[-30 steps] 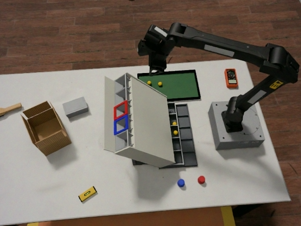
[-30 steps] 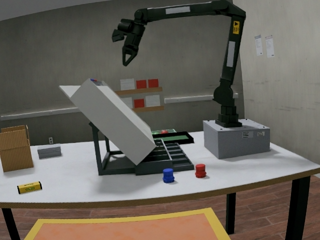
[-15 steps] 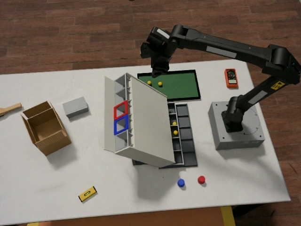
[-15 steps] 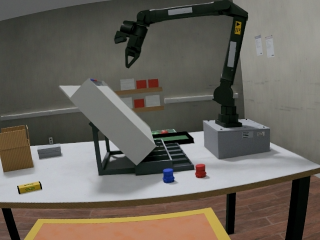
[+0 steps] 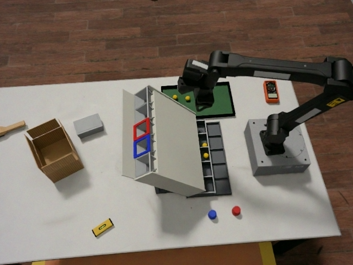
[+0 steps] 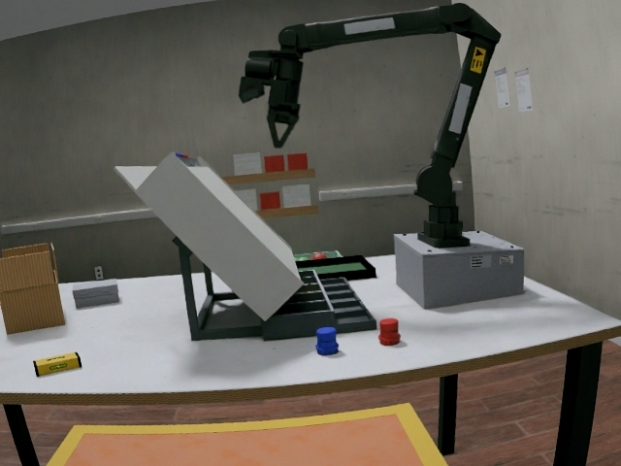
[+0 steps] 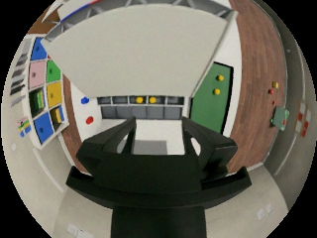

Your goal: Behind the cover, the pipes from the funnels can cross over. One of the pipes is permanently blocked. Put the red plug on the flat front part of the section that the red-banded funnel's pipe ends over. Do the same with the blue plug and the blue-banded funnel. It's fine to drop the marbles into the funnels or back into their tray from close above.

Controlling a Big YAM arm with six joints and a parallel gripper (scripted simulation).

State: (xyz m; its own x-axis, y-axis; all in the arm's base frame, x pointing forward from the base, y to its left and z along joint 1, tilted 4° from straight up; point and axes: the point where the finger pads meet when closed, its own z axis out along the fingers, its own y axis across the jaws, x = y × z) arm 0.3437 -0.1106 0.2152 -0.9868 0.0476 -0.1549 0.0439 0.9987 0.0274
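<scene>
The red plug (image 5: 236, 210) (image 6: 389, 331) and the blue plug (image 5: 212, 214) (image 6: 326, 340) stand on the table in front of the dark sectioned tray (image 5: 216, 159) (image 6: 350, 306). The white cover (image 5: 174, 142) (image 6: 220, 230) (image 7: 139, 54) slopes down to it. At its top are the red-banded funnel (image 5: 134, 132) and the blue-banded funnel (image 5: 141, 155). One yellow marble (image 5: 204, 144) and another (image 5: 205, 155) lie in two neighbouring middle sections. Two marbles (image 5: 174, 96) (image 5: 187, 98) lie in the green tray (image 5: 219, 96) (image 6: 341, 266). My gripper (image 5: 204, 107) (image 6: 278, 138) (image 7: 158, 120) is open and empty, high above the green tray.
A cardboard box (image 5: 61, 167) (image 6: 27, 295), a grey block (image 5: 88, 125) (image 6: 95, 293) and a wooden stick (image 5: 11, 126) are at the left. A yellow level (image 5: 102, 227) (image 6: 56, 363) lies near the front edge. An orange meter (image 5: 271, 91) lies behind the arm's grey base (image 5: 256, 148).
</scene>
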